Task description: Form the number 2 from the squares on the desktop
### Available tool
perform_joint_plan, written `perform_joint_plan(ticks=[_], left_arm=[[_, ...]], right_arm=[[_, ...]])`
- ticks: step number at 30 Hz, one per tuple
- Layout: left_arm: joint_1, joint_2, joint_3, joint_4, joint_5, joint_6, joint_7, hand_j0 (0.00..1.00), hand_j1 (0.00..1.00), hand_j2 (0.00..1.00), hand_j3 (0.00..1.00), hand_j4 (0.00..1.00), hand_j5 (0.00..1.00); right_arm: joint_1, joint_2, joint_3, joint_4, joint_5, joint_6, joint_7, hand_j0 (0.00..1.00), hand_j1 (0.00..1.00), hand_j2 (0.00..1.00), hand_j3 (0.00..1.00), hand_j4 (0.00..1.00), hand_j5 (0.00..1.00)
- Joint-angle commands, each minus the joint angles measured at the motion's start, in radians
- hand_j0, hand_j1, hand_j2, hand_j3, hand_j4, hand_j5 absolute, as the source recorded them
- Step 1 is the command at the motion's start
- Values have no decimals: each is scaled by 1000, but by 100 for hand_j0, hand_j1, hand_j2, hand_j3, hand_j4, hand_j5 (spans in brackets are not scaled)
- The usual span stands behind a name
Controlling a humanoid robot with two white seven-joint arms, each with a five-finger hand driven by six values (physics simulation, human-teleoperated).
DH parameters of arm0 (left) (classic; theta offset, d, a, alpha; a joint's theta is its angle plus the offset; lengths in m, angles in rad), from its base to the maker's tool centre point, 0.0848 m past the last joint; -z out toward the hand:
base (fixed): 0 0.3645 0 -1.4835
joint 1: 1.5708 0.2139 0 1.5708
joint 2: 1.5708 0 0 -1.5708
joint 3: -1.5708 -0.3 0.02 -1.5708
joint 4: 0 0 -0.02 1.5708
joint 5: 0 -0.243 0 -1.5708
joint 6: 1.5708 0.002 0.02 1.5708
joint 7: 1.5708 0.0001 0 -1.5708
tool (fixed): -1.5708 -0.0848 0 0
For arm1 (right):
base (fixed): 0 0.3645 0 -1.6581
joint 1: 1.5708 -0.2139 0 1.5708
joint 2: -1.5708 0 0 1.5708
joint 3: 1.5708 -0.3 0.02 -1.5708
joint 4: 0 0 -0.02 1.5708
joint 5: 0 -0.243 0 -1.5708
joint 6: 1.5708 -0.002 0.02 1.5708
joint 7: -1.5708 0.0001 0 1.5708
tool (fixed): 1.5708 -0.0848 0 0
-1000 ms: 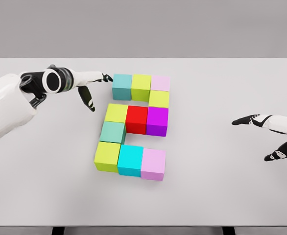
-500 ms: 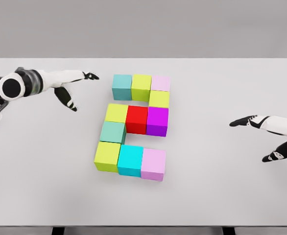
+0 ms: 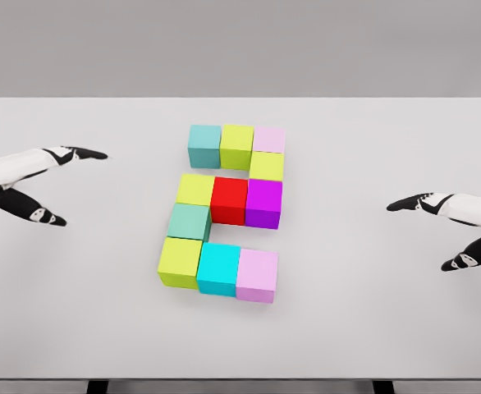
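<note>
Eleven coloured blocks sit together in the middle of the pale grey worktop (image 3: 372, 328), laid out as a figure 2. Nearest me is the bottom row: a lime block (image 3: 180, 261), a cyan block (image 3: 219, 268) and a pale pink block (image 3: 258, 274), touching side by side. Just behind the lime one, a dull green block (image 3: 189, 221) sits slightly skewed and forms the left upright. Beyond that runs the middle row, a yellow-green block (image 3: 195, 190), a red block (image 3: 230, 199) and a purple block (image 3: 264, 202), all pressed together. Behind the purple one a second yellow-green block (image 3: 267, 166) makes the right upright. Farthest back is the top row: a teal block (image 3: 205, 145), a green-yellow block (image 3: 237, 145) and a light pink block (image 3: 270, 139).

The right hand (image 3: 450, 226) hangs over the worktop at the right edge, well apart from the blocks, its fingers (image 3: 405, 203) spread and holding nothing. The left hand (image 3: 35, 176) hangs at the left edge, a little farther back, also well clear of the figure, fingers (image 3: 84, 153) spread wide with the thumb pointing down and nothing in its grasp.
</note>
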Motion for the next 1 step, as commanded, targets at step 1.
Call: perform_joint_plan(ticks=[1], left_arm=[[0, 5, 19, 9, 26, -5, 0, 100, 100, 100, 100, 100, 100]], right_arm=[[0, -2, 0, 0, -6, 3, 0, 100, 100, 100, 100, 100, 100]])
